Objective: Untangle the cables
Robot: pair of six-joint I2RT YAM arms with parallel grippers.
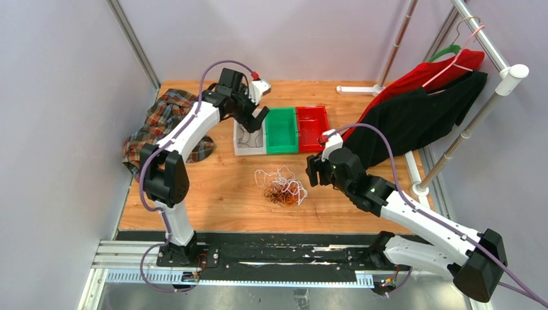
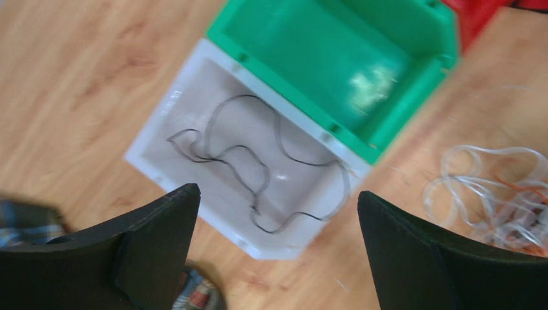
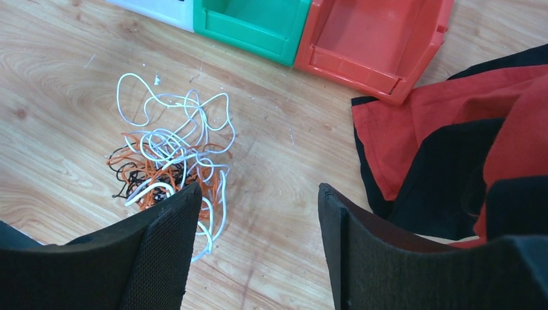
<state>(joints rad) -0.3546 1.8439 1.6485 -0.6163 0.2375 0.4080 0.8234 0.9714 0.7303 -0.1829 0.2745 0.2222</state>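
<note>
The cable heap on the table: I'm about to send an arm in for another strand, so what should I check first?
1. Is the left gripper empty, fingers apart, above the white bin? Ok.
2. Is the black cable lying in the white bin? Ok.
3. Is the right gripper open and empty, near the heap? Ok.
4. Are the green bin and red bin free to take strands? Ok, both are empty.
5. Is the heap loose enough to pick out one strand? Not ok: white, orange and black strands are knotted together.
6. Are the hanging clothes out of the right arm's way? Ok.
</note>
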